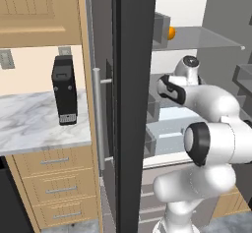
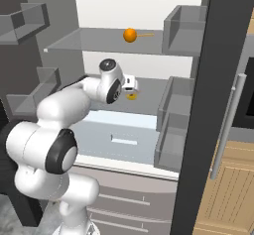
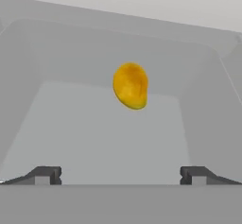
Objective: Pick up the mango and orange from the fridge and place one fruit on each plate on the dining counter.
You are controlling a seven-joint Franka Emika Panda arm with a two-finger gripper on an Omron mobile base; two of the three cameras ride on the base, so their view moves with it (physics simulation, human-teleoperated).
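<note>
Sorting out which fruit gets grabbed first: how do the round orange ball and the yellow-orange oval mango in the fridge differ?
The round orange ball sits on the upper grey shelf; the yellow-orange oval mango lies one shelf lower. The orange is round and deeper orange; the mango is elongated and yellower. The open gripper faces the mango, not the orange. Both rest untouched inside the fridge.
</note>
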